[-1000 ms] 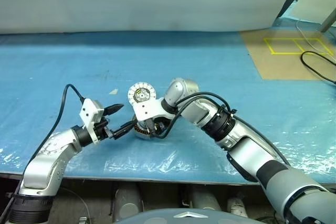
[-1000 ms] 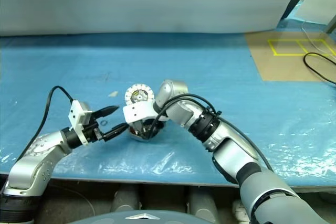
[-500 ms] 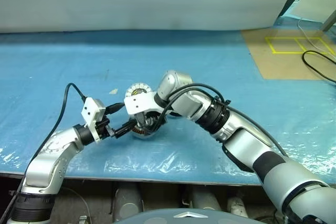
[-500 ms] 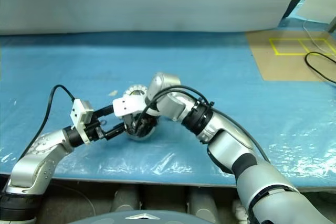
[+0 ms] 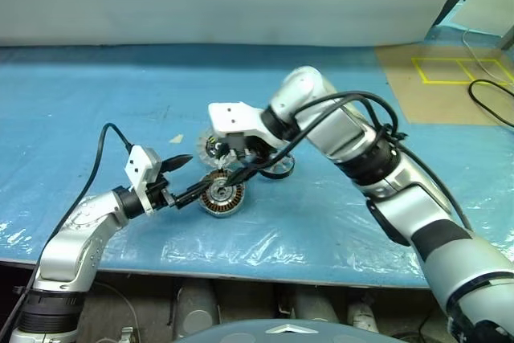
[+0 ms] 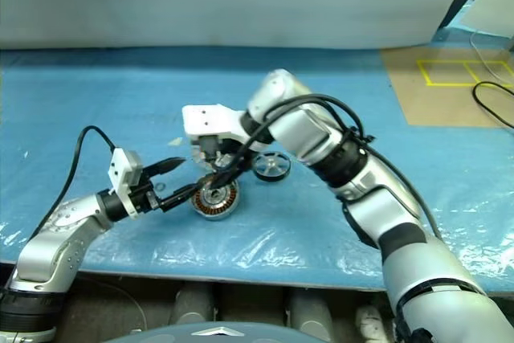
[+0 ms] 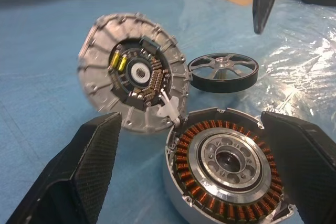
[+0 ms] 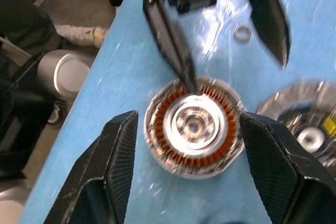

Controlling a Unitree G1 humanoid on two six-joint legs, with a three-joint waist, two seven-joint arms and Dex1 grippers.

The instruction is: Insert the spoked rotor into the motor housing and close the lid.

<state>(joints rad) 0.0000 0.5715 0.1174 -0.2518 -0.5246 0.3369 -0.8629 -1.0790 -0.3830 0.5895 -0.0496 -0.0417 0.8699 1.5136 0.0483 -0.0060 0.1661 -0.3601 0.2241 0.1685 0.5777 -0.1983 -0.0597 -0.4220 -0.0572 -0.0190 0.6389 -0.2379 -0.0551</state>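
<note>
While the motor housing (image 5: 222,197) sat on the blue sheet (image 5: 96,102) with its lid (image 7: 132,73) swung up behind it, the spoked rotor (image 5: 278,166) lay just right; the left gripper (image 5: 186,177) gaped empty beside the housing, and the right gripper (image 8: 184,174) hung above, released.

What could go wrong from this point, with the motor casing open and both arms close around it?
The spoked wheel lies on the table beside the casing, not in it, so shutting the lid now would skip the insertion. The left gripper has one finger at the casing's rim, so a nudge could shift the casing. The right gripper hangs open right above the copper windings; a descent there might scrape them.
</note>
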